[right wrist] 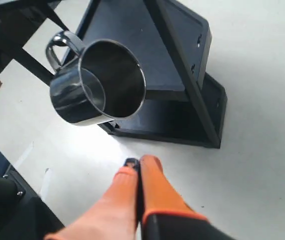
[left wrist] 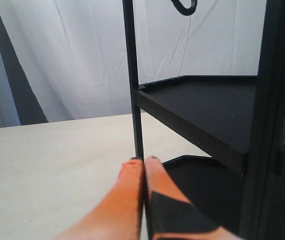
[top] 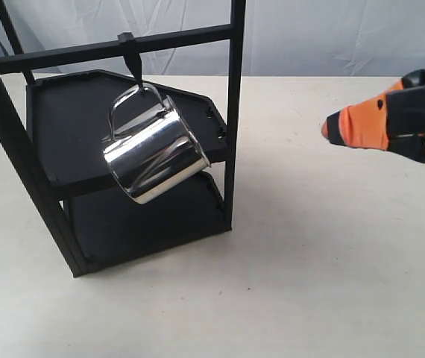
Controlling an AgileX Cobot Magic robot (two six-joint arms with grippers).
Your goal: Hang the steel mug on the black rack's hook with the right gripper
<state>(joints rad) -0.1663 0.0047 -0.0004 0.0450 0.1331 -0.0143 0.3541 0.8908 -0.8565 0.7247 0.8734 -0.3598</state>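
The steel mug (top: 155, 152) hangs tilted by its handle on the hook (top: 132, 57) of the black rack (top: 71, 119), in front of the top shelf. The right claw (top: 326, 129) is pressed closed, empty, well apart from the mug, partly cut off. The left claw (left wrist: 143, 161) is closed too, near a rack post on the bench (top: 309, 261).

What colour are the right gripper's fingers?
Bright orange fingers, with black at the base; the right gripper shows best in the right wrist view.
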